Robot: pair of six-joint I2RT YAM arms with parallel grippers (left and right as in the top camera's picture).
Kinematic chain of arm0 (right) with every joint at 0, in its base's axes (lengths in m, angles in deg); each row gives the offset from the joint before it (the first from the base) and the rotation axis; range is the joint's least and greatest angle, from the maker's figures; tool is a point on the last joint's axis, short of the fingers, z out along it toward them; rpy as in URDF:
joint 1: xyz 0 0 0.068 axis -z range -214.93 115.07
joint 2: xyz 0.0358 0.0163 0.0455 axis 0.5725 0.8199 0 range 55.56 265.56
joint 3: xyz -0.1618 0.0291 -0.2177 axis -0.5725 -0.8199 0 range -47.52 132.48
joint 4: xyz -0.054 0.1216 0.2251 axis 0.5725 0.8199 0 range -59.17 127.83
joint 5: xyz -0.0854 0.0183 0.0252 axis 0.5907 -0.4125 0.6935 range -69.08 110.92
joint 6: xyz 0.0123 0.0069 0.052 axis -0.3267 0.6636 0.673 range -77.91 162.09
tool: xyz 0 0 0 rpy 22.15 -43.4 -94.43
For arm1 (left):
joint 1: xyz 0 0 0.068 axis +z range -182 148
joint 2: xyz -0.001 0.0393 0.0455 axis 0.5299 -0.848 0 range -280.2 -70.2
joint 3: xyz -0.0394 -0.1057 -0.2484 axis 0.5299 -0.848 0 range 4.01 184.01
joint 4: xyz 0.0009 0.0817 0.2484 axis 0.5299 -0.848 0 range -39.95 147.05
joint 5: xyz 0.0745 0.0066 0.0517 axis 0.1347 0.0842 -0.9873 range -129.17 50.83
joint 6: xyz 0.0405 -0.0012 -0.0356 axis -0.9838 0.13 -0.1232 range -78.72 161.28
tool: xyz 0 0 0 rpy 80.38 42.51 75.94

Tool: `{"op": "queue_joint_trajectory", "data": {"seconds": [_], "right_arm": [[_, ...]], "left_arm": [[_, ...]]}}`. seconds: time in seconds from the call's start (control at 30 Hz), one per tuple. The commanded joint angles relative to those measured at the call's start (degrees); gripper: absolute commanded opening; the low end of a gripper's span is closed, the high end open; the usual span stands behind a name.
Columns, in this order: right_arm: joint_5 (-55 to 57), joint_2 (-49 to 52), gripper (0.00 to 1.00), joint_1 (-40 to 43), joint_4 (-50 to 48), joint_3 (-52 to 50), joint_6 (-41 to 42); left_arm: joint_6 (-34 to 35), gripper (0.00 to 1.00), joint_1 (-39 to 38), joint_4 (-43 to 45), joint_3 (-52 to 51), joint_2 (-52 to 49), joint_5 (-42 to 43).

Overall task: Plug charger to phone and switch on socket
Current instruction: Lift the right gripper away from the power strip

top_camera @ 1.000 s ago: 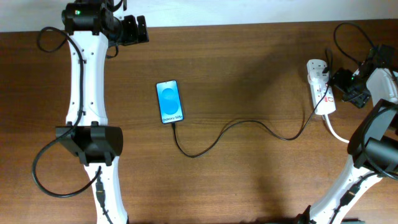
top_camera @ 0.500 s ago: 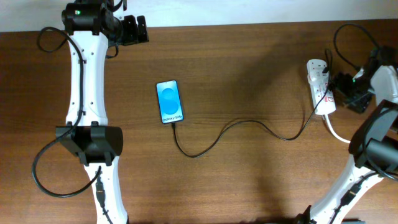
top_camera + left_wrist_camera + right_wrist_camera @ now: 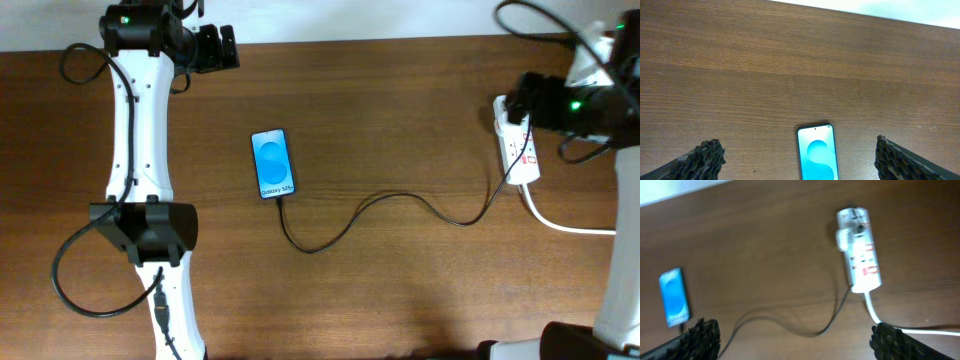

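The phone (image 3: 272, 163) lies face up on the wooden table, blue screen lit; it also shows in the left wrist view (image 3: 816, 159) and the right wrist view (image 3: 674, 297). The thin black charger cable (image 3: 380, 205) runs from the phone's bottom edge in a wavy line to the white power strip (image 3: 518, 148), also in the right wrist view (image 3: 862, 262). My left gripper (image 3: 797, 162) is open and empty, high above the phone's far side. My right gripper (image 3: 795, 340) is open and empty, raised above the table beside the power strip.
The power strip's thick white cord (image 3: 565, 225) curves off to the right edge. My left arm (image 3: 135, 150) stretches along the left side of the table. The table's far edge (image 3: 865, 11) meets a white wall.
My right arm has lifted and swung up and to the left, from beside the power strip's right side to above its far end. The left arm, phone and cable have not moved.
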Motion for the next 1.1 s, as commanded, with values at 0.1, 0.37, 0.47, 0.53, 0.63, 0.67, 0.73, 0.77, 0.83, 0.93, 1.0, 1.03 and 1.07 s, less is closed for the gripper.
{"op": "queue_joint_trajectory", "data": {"seconds": [0.1,0.37,0.47,0.53,0.63,0.67,0.73,0.77,0.83,0.93,1.0,1.03,1.07], "right_arm": [[-0.3,-0.2,0.98,-10.1,3.6,0.6,-0.5],[0.8,-1.0,0.99,-11.1,9.3,0.6,-0.9],[1.0,-4.7,0.99,-11.1,11.1,0.6,-0.9],[3.2,-8.4,0.98,-11.1,14.3,2.3,-0.9],[3.4,-16.0,0.98,-11.1,15.8,3.9,-0.9],[3.3,-18.5,0.98,-11.1,15.8,3.9,-0.9],[4.7,-21.6,0.99,-11.1,15.8,4.0,-0.9],[5.4,-22.5,0.98,-11.1,15.8,4.0,-0.9],[8.3,-25.7,0.98,-11.1,15.8,4.0,-1.1],[8.5,-29.0,0.98,-11.1,15.1,3.6,-1.1],[8.8,-32.1,0.98,-11.1,6.7,-2.6,-5.1],[8.8,-33.5,0.98,-11.1,3.3,-6.0,-6.1],[8.8,-37.7,0.98,-11.1,-6.6,-15.6,-7.6]], "left_arm": [[-0.3,0.99,0.1,0.0,0.5,0.3,-0.4],[-0.3,0.99,0.1,0.0,0.5,0.3,-0.4],[-0.3,0.99,0.1,0.0,0.5,0.3,-0.4],[-0.3,0.99,0.1,0.0,0.5,0.3,-0.4],[-0.3,0.99,0.1,0.0,0.5,0.3,-0.4],[-0.3,0.99,0.1,0.0,0.5,0.3,-0.4],[-0.3,0.99,0.1,0.0,0.5,0.3,-0.4],[-0.3,0.99,0.1,0.0,0.5,0.3,-0.4],[-0.3,0.99,0.1,0.0,0.5,0.3,-0.4],[-0.3,0.99,0.1,0.0,0.5,0.3,-0.4],[-0.3,0.99,0.1,0.0,0.5,0.3,-0.4],[-0.3,0.99,0.1,0.0,0.5,0.3,-0.4],[-0.3,0.99,0.1,0.0,0.5,0.3,-0.4]]}}
